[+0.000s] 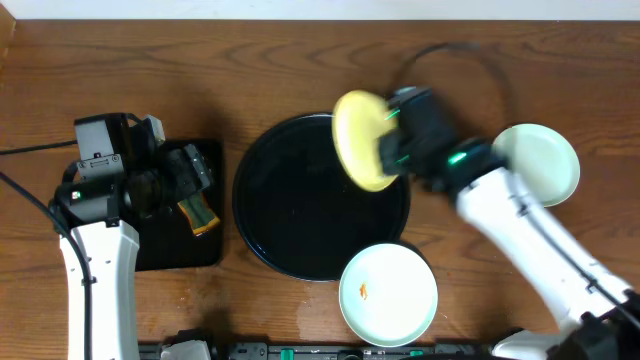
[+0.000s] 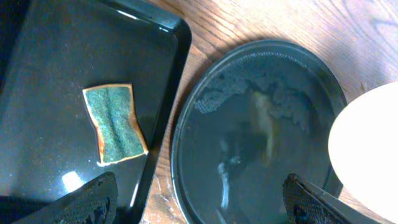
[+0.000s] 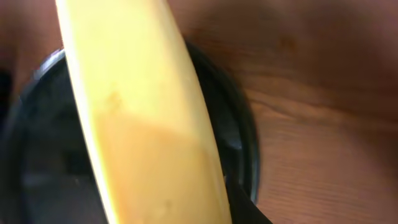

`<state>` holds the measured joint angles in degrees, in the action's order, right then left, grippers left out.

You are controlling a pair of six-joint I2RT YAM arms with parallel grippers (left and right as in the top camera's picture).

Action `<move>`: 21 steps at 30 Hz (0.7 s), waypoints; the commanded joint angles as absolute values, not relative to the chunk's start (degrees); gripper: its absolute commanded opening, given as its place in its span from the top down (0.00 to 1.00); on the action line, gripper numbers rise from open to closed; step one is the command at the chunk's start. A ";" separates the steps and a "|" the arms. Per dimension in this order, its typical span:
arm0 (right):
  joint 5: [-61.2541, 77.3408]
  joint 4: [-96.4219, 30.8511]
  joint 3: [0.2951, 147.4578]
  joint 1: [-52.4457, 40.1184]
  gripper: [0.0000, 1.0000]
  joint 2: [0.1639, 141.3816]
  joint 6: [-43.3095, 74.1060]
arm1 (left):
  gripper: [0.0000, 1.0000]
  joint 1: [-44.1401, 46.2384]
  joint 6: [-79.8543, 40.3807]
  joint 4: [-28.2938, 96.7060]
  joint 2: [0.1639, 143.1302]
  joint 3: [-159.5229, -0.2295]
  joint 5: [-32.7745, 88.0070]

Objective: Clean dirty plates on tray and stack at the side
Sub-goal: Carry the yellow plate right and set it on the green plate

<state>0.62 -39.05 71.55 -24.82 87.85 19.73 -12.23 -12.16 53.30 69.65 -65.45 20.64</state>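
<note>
My right gripper is shut on the rim of the pale yellow plate and holds it tilted on edge above the back of the round black tray. In the right wrist view this plate fills the middle, with one black finger showing beside it. A mint plate with an orange smear lies over the tray's front right rim. Another mint plate lies on the table at the right. My left gripper hangs open over the rectangular tray, holding nothing.
A green and orange sponge lies on the small rectangular black tray at the left. The round tray has a wet film on it. A pale plate's edge shows at the right of the left wrist view.
</note>
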 commanded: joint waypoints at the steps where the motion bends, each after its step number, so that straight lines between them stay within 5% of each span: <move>1: 22.41 -39.51 71.99 -12.03 0.99 86.59 24.03 | 0.14 -12.53 -12.03 53.34 69.49 -66.50 20.05; 12: 26.98 -44.80 70.98 24.75 0.99 89.80 23.33 | 0.14 -12.53 -12.03 53.34 69.49 -66.50 20.03; 21: 29.54 -48.23 68.75 39.24 0.99 98.72 22.65 | 0.14 -12.53 -12.03 53.34 69.49 -66.50 20.03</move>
<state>25.54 -47.86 69.93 38.26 96.60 23.05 -12.27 -12.14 53.34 69.65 -65.45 20.60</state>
